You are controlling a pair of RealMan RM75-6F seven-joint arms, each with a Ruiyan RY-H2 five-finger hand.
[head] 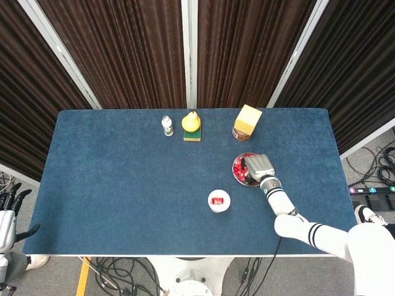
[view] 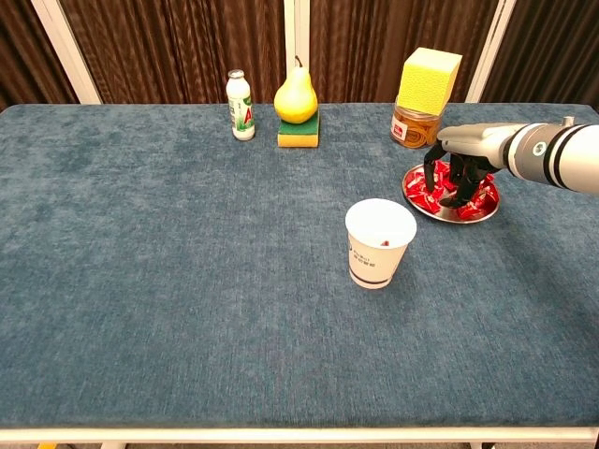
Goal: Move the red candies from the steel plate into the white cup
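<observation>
The steel plate (view: pixel 450 215) lies at the right of the blue table with several red candies (view: pixel 422 195) on it. My right hand (view: pixel 460 161) hangs low over the plate, palm down, and its spread fingers (view: pixel 455 183) reach down among the candies. No candy shows pinched in it. In the head view the right hand (head: pixel 260 167) covers most of the steel plate (head: pixel 236 171). The white cup (view: pixel 379 241) stands upright in front and to the left of the plate, with one red candy (head: pixel 216 200) inside. My left hand (head: pixel 7 213) hangs off the table's left edge, fingers apart, holding nothing.
Along the back edge stand a small white bottle (view: pixel 241 105), a yellow pear (view: pixel 296 95) on a green sponge (view: pixel 298 132), and a yellow sponge block (view: pixel 430 79) atop a jar (view: pixel 410 129) just behind the plate.
</observation>
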